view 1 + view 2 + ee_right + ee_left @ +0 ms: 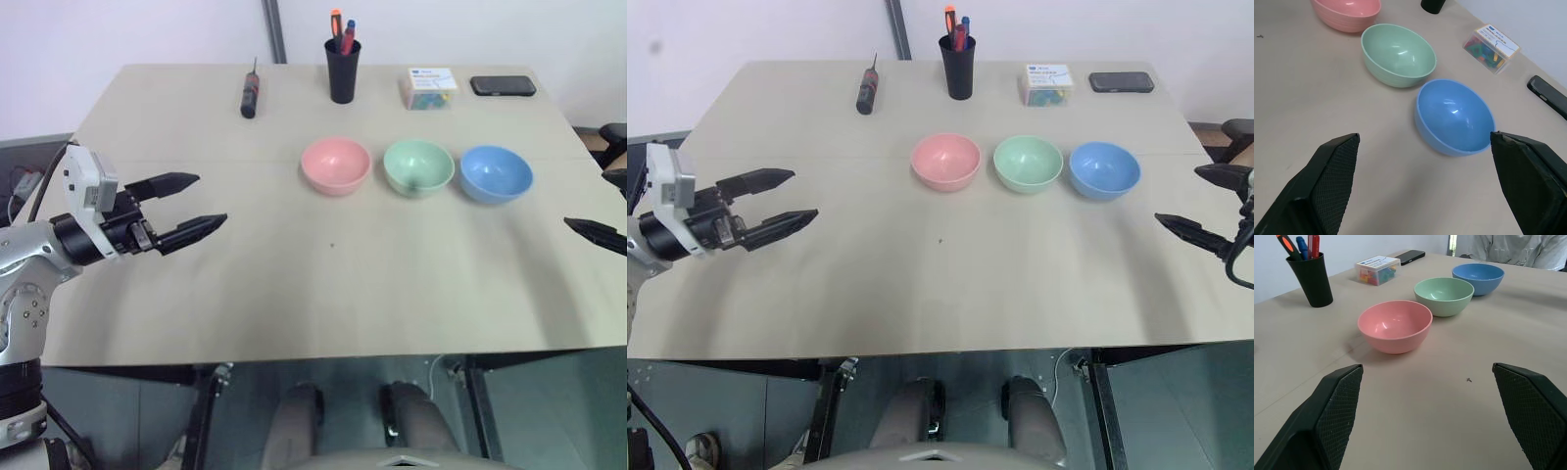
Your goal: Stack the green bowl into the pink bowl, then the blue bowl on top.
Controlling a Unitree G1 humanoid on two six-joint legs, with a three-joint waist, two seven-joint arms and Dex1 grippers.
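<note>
While the pink bowl (pixel 336 164), green bowl (pixel 418 166) and blue bowl (pixel 496 173) sat separately mid-frame, the left gripper (pixel 186 206) hovered at left, jaws spread, empty. The right gripper (pixel 1200 201), partly cut off at right, apparently gaped empty too.

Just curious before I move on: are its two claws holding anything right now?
Left gripper: open, holding nothing.
Right gripper: open, holding nothing.

I can't read any text. The small clear plastic box (pixel 428 87) at the table's one o'clock has a white-and-blue lid label, print too small for me.
</note>
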